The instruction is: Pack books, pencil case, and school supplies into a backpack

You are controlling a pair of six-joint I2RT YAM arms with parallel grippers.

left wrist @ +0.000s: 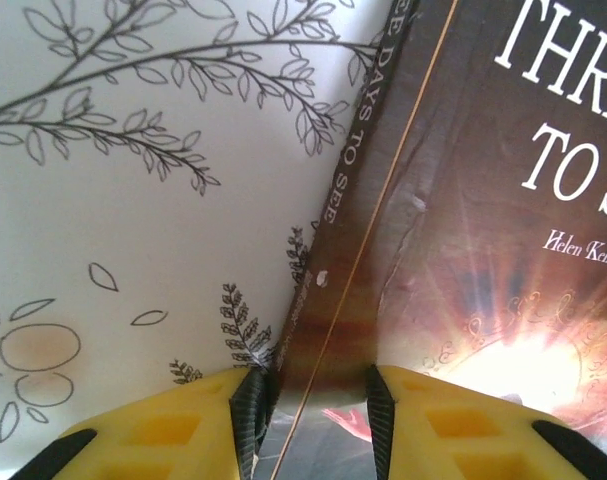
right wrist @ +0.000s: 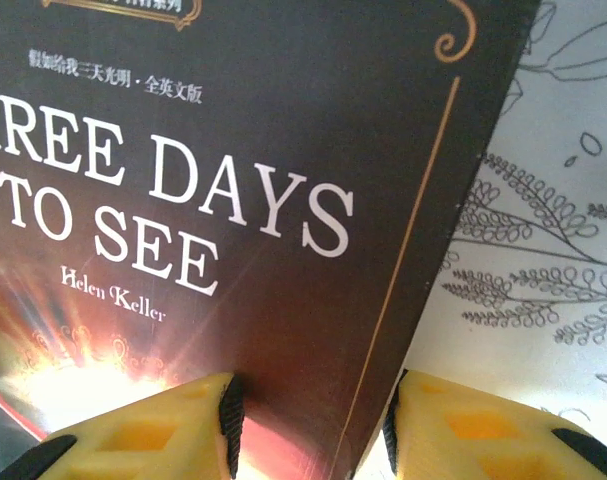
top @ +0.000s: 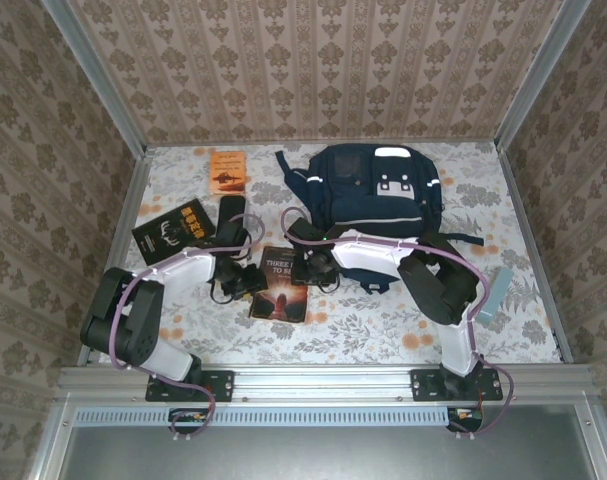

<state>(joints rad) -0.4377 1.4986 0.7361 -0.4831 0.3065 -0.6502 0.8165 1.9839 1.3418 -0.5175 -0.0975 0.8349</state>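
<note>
The dark brown book (top: pixel 281 284) lies on the patterned table in front of the navy backpack (top: pixel 375 188). My left gripper (top: pixel 253 279) (left wrist: pixel 318 420) is open at its spine edge: one finger is by the spine, the other over the cover (left wrist: pixel 453 250). On the opposite edge, my right gripper (top: pixel 314 268) (right wrist: pixel 313 430) stands open, with one finger on the cover (right wrist: pixel 233 250) and one just off the edge over the table. Farther back lie the orange book (top: pixel 227 171), the black gold-lettered book (top: pixel 172 229) and the black pencil case (top: pixel 231 214).
A pale teal oblong object (top: pixel 495 291) lies near the right wall, beside the right arm's elbow. Metal rails and papered walls close in the table on three sides. A dark backpack strap (top: pixel 465 239) trails to the right.
</note>
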